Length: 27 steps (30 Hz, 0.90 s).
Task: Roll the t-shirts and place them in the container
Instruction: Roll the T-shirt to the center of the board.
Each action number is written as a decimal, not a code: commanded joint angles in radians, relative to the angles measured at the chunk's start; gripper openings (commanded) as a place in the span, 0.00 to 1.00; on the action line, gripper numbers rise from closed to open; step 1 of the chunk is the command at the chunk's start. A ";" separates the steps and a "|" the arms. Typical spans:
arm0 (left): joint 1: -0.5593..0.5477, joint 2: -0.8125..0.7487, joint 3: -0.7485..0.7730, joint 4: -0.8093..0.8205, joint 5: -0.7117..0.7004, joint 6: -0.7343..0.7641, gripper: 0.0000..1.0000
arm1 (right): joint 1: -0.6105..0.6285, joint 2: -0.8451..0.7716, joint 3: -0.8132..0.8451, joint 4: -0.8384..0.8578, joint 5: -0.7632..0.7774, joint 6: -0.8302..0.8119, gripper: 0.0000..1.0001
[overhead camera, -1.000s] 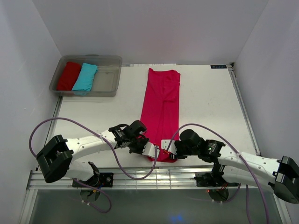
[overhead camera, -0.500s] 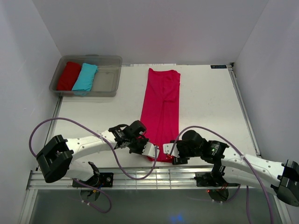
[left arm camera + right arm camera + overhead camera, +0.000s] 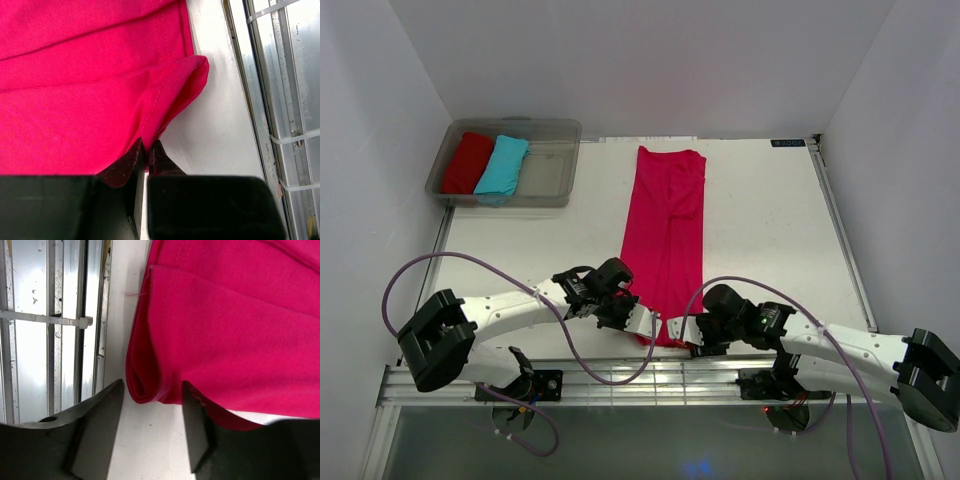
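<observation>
Two rolled, pink one barely started

Top view: the red t-shirt (image 3: 467, 162) and turquoise t-shirt (image 3: 502, 166) sit rolled in the bin (image 3: 560, 125). The pink t-shirt (image 3: 665, 235) lies flat as a long strip on the table (image 3: 770, 220), with bare table on both sides and a bit beyond. Left wrist view: the left gripper (image 3: 146, 155) is pinched tight on the near hem, and the rail (image 3: 270, 75) is just beside it. Right wrist view: the right gripper (image 3: 152, 405) is spread wide, straddling the other near corner without clamping, also close to the table edge.
</observation>
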 commanded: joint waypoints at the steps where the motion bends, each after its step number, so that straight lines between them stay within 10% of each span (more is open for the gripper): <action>1: 0.004 -0.033 -0.005 0.004 0.009 -0.003 0.00 | 0.000 0.026 -0.004 0.036 0.006 -0.024 0.53; 10: 0.004 -0.014 0.015 -0.024 0.027 -0.060 0.00 | -0.003 -0.009 -0.009 0.110 0.068 0.072 0.14; 27: 0.202 0.294 0.394 -0.280 0.118 -0.134 0.00 | -0.300 0.117 0.129 0.146 -0.096 0.224 0.15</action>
